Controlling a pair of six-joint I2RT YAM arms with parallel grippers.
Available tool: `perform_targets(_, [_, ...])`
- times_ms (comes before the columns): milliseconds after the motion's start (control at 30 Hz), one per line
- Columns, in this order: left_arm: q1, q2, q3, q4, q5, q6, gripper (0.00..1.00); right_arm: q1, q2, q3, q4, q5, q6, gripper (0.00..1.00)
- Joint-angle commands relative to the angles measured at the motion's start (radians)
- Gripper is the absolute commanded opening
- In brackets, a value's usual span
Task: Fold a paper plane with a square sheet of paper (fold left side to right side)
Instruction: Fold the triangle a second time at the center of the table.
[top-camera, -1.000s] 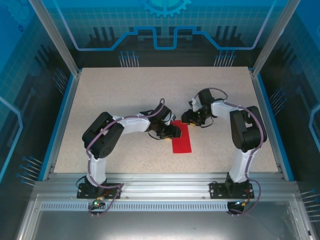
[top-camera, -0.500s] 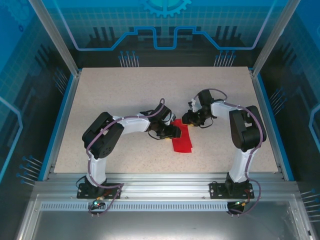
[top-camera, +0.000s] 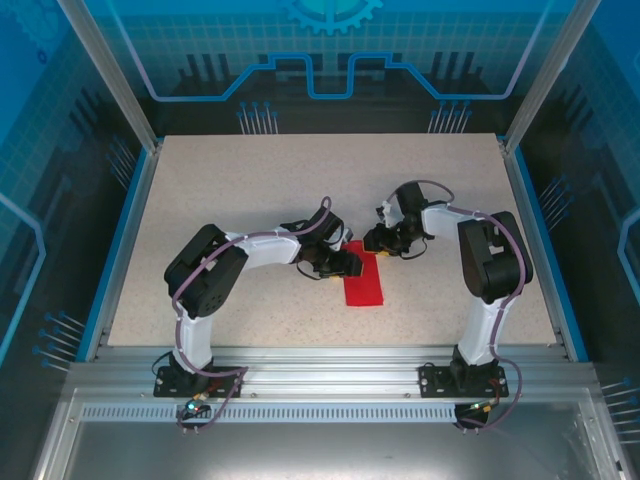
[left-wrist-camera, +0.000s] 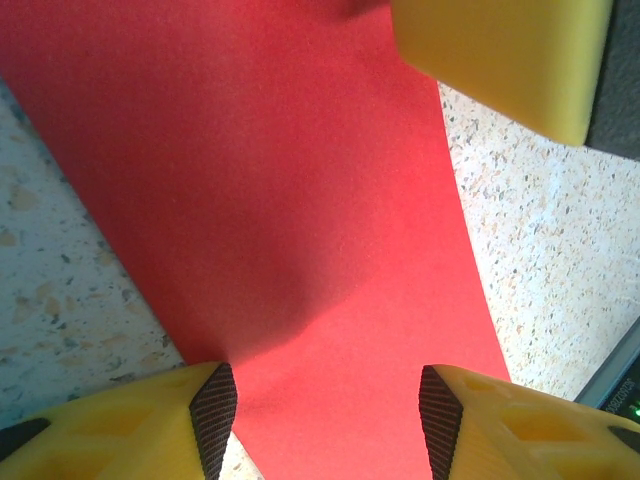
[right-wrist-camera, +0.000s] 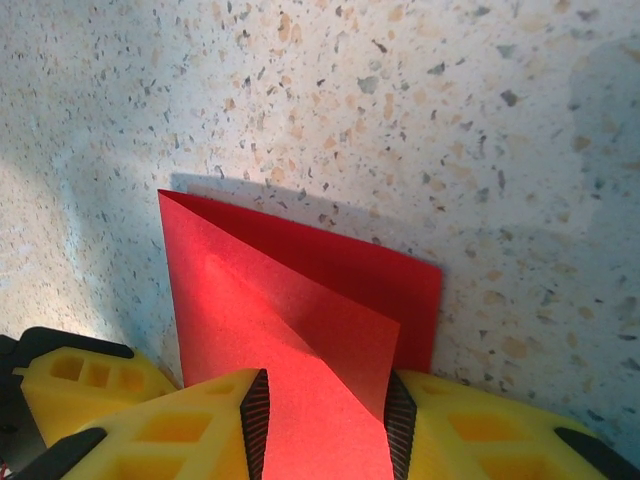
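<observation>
Unmarked red paper (right-wrist-camera: 300, 330): right pincer (right-wrist-camera: 325, 415) part open around its corner, left pincer (left-wrist-camera: 325, 410) released.

The top view looks steeply down from behind the arm bases over the whole table (top-camera: 250, 190). Both wrist cameras sit very close, facing down onto the red sheet of paper (top-camera: 363, 282), which all three views share.

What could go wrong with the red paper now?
The right gripper has the top layer of the red paper between its fingers, and that flap sits crooked over the layer beneath, so the crease might come out slanted. The left gripper stands open over the paper's other end; if it isn't pressing down, a tug might slide the whole sheet across the table.
</observation>
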Motion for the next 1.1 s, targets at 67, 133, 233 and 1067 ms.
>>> perform_targets(67, [-0.004,-0.017,0.013,-0.107,-0.042,0.041,0.57,-0.023,-0.001,0.049,-0.035,-0.016,-0.065,0.39])
perform_targets(133, [-0.004,-0.017,0.017,-0.106,-0.044,0.042,0.57,-0.022,0.012,0.064,-0.042,-0.031,-0.080,0.39])
perform_targets(233, [-0.005,-0.016,0.021,-0.106,-0.044,0.041,0.57,-0.023,0.030,0.078,-0.051,-0.050,-0.095,0.37])
perform_targets(1067, [-0.033,-0.392,-0.173,-0.055,-0.111,0.228,0.60,-0.026,-0.103,-0.054,0.011,-0.174,0.068,0.26])
